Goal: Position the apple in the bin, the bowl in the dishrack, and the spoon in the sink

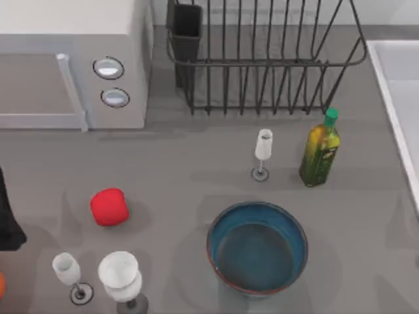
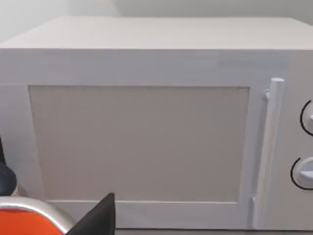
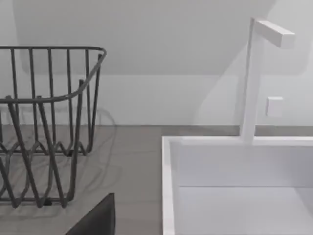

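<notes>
Apple (image 1: 109, 207) on table, near left, just beyond two wine glasses (image 1: 120, 276). Bowl (image 1: 257, 246) upright at near centre, apart from apple. Beyond bowl: third glass (image 1: 262, 153), oil bottle (image 1: 320, 150). Dishrack (image 1: 262, 59) far centre; microwave (image 1: 72, 62) far left; sink (image 1: 396, 91) far right edge. Left arm (image 1: 8, 216) at left edge. Cannot tell finger state for either gripper.

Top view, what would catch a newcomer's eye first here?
Probably the big blue bowl near the table's front edge, right of centre, and the red apple alone toward the left. Behind them stand the black dishrack and, at far left, the white microwave.
</notes>
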